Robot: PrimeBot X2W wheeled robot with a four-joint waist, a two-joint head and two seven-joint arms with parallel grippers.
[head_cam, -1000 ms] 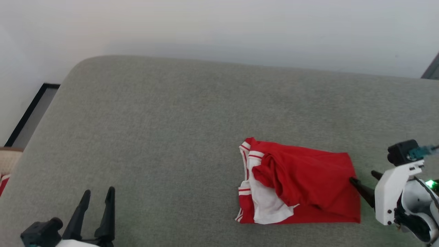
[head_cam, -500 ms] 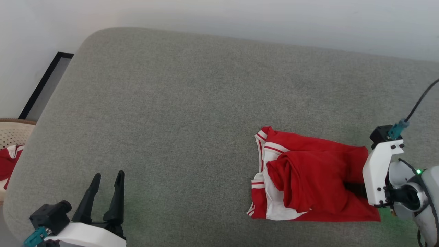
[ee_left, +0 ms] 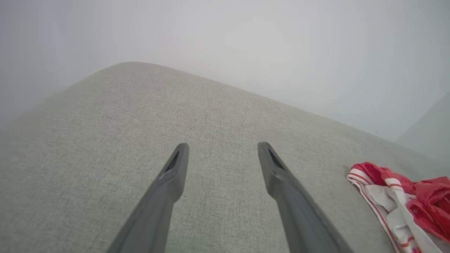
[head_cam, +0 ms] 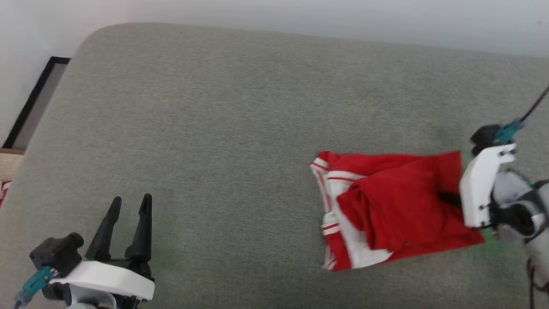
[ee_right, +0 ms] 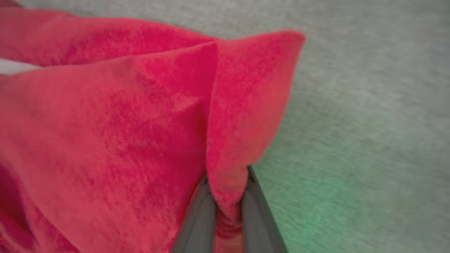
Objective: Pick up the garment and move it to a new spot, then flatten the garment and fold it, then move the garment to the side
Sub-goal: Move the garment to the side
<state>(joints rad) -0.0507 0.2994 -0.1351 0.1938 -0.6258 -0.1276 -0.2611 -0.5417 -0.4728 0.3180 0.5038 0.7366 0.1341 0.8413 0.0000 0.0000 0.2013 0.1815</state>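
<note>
The garment (head_cam: 399, 210), red with white parts and striped trim, lies folded and rumpled on the right of the grey cushion (head_cam: 223, 128). My right gripper (head_cam: 450, 198) is at its right edge, fingers mostly hidden behind the white wrist plate. In the right wrist view that gripper (ee_right: 227, 196) is shut on a pinched fold of the garment (ee_right: 123, 133), whose edge stands up off the cushion. My left gripper (head_cam: 131, 205) stands open at the lower left, far from the cloth. In the left wrist view its gripper (ee_left: 221, 151) is open over bare cushion, with the garment (ee_left: 404, 196) at the right edge.
The cushion's rounded far edge meets a pale wall (head_cam: 300, 17). At the left a dark-framed strip of floor (head_cam: 34, 103) and a pale basket rim (head_cam: 8, 165) with a bit of red cloth show past the cushion's edge.
My right gripper went from open beside the garment's right edge to shut on it, and that edge has lifted and shifted. The head camera has moved too.
</note>
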